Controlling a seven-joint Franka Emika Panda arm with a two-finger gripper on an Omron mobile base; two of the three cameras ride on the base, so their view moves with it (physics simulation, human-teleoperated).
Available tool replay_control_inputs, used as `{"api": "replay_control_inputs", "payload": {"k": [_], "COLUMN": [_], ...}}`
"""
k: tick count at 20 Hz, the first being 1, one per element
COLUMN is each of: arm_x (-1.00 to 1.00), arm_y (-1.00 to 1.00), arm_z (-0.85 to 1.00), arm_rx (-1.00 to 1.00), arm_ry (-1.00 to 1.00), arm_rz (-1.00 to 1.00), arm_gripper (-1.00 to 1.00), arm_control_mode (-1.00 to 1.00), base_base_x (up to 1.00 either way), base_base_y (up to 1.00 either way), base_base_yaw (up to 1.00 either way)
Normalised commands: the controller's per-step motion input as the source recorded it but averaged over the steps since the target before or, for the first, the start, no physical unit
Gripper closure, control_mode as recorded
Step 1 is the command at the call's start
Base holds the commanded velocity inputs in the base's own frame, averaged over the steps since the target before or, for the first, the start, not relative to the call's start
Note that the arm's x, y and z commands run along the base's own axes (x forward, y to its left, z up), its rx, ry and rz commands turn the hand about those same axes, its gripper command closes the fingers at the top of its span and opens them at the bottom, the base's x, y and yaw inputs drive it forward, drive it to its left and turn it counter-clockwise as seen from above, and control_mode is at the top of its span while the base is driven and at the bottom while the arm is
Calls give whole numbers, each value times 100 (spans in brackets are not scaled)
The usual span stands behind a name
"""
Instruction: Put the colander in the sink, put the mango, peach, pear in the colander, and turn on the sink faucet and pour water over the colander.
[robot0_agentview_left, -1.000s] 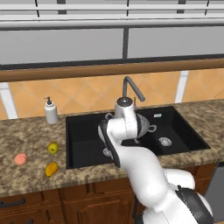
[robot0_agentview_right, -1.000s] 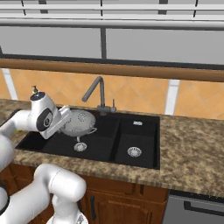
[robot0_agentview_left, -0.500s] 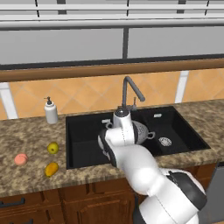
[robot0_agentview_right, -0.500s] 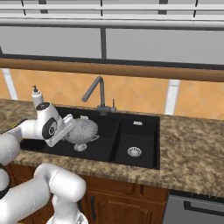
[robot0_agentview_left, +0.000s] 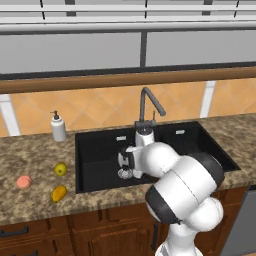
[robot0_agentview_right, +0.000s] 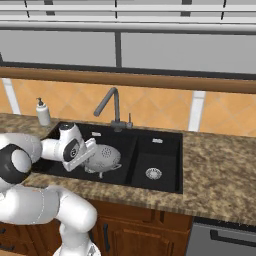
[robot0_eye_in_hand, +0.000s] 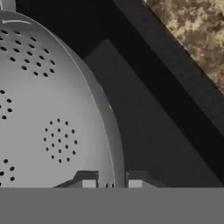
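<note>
We see the fingers (robot0_eye_in_hand: 109, 183) clenched on the rim of the colander (robot0_agentview_right: 102, 157), one tip on each side of the thin metal edge at 6 o'clock in the hand view. The colander (robot0_eye_in_hand: 48, 109) is tipped up on its side there, its hollow face with clusters of small holes lying from 9 to 7 o'clock, and the dark floor of the sink (robot0_eye_in_hand: 157, 140) lies beyond it toward 3 o'clock.

In the right base view we find the colander held over the large basin of the sink (robot0_agentview_right: 165, 137), tilted, with the arm reaching to it from 9 o'clock. The smaller basin with its silver drain (robot0_agentview_right: 153, 173) lies at 3 o'clock of the colander. The sink faucet (robot0_agentview_right: 111, 107) stands at the back rim, its spout angled down toward 7 o'clock over the large basin.

In the left base view we see the three fruits on the bench (robot0_agentview_left: 30, 155), at 9 o'clock of the sink (robot0_agentview_left: 100, 150). The pear (robot0_agentview_left: 60, 169) lies nearest the basin's edge, the mango (robot0_agentview_left: 58, 193) at its 6 o'clock, and the peach (robot0_agentview_left: 23, 182) further out toward 9 o'clock. They lie near one another without touching. A white soap bottle (robot0_agentview_left: 58, 128) stands at 12 o'clock of the pear, by the wall.
</note>
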Motion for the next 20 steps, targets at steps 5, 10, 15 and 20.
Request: {"api": "replay_control_inputs", "payload": {"k": [5, 10, 15, 20], "arm_x": [58, 54, 28, 0], "arm_y": [3, 35, 67, 66], "arm_z": [-16, -35, -35, -17], "arm_rx": [2, 0, 4, 1], "arm_ry": [19, 0, -2, 0], "arm_rz": [-16, -21, -21, -20], "arm_gripper": [100, 100, 100, 100], "arm_control_mode": [-100, -100, -100, -100], "base_base_x": [0, 0, 0, 0], "base_base_y": [0, 0, 0, 0], "base_base_yaw": [0, 0, 0, 0]}}
